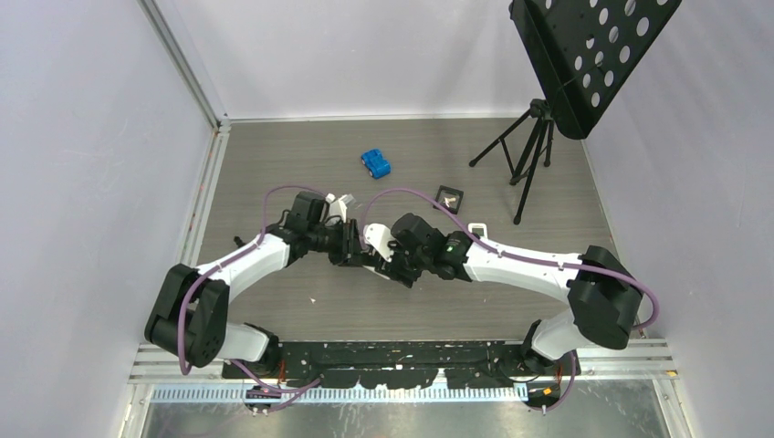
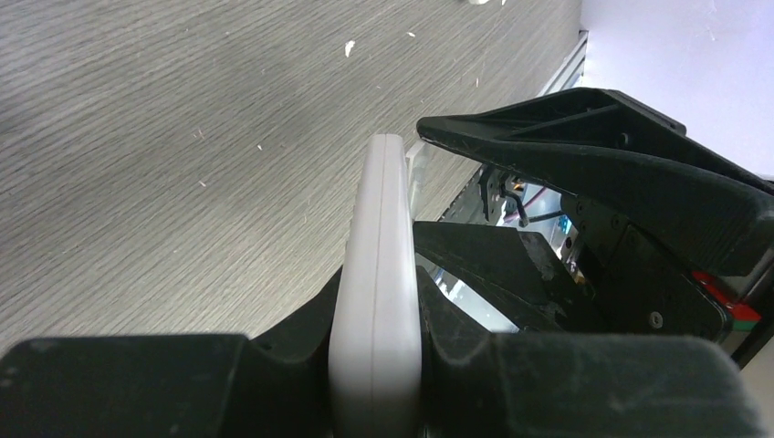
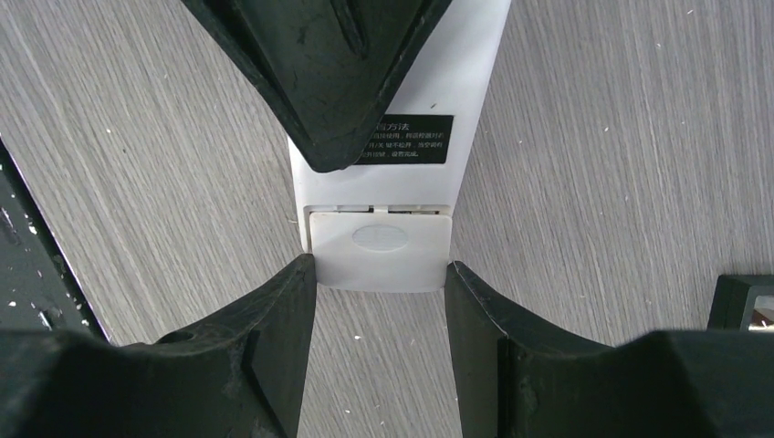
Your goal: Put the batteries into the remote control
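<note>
The white remote control (image 3: 429,82) is held off the table between both grippers; its face with the black label (image 3: 406,140) and the battery cover (image 3: 381,246) shows in the right wrist view. My left gripper (image 2: 376,365) is shut on the remote (image 2: 379,274), seen edge-on. My right gripper (image 3: 379,271) has its fingertips (image 3: 297,292) pressed on both sides of the cover end. In the top view the grippers meet at mid-table: left (image 1: 339,242), right (image 1: 381,260), with the remote (image 1: 373,239) between them. No batteries can be made out.
A blue block (image 1: 375,163) lies at the back. A small black square tray (image 1: 449,194) sits to the right of it, its corner also in the right wrist view (image 3: 744,301). A small white piece (image 1: 477,228) lies near the right arm. A black tripod stand (image 1: 529,151) is at the back right.
</note>
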Robot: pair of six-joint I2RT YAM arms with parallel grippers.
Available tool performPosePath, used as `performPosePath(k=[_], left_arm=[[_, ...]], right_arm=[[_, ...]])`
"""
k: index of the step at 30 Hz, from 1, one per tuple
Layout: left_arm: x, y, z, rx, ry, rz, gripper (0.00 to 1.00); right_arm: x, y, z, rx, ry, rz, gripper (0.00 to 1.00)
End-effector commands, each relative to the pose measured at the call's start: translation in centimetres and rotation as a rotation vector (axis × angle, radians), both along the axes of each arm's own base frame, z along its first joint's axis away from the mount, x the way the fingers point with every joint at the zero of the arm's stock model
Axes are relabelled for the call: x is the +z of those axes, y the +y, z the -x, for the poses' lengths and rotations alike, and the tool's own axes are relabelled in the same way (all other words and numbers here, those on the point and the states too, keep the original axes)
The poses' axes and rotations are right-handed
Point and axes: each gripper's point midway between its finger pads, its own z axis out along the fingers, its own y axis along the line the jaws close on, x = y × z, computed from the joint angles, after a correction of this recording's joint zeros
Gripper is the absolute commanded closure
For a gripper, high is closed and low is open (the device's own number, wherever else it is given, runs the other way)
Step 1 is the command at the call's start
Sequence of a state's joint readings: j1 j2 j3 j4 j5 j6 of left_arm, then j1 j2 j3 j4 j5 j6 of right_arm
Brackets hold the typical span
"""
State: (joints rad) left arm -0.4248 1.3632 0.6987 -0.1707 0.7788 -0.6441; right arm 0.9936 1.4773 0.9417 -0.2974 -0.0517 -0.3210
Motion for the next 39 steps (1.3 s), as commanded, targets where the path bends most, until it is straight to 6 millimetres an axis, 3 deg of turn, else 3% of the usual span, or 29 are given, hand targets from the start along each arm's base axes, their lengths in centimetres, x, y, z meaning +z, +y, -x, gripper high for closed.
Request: performPosePath(k=[1, 17, 27, 39], left_arm=[[3.5, -1.9, 0.8, -0.121, -0.111, 0.133, 1.00], [4.6, -2.7, 1.8, -0.152, -0.122, 0.178, 1.00], [5.1, -3.0, 2.4, -0.176, -0.136, 0.208, 1.00], [4.6, -2.9, 2.8, -0.198, -0.149, 0.180, 1.00]], right_arm=[[3.2, 3.2, -0.5, 0.068, -0.044, -0.107, 0.54], [5.8, 5.4, -2.1, -0.008, -0.027, -0.222, 0.52], [6.2, 6.5, -3.1, -0.035, -0.021, -0.254, 0.51], [6.8, 5.1, -3.3, 0.045, -0.085, -0.202, 0.51]])
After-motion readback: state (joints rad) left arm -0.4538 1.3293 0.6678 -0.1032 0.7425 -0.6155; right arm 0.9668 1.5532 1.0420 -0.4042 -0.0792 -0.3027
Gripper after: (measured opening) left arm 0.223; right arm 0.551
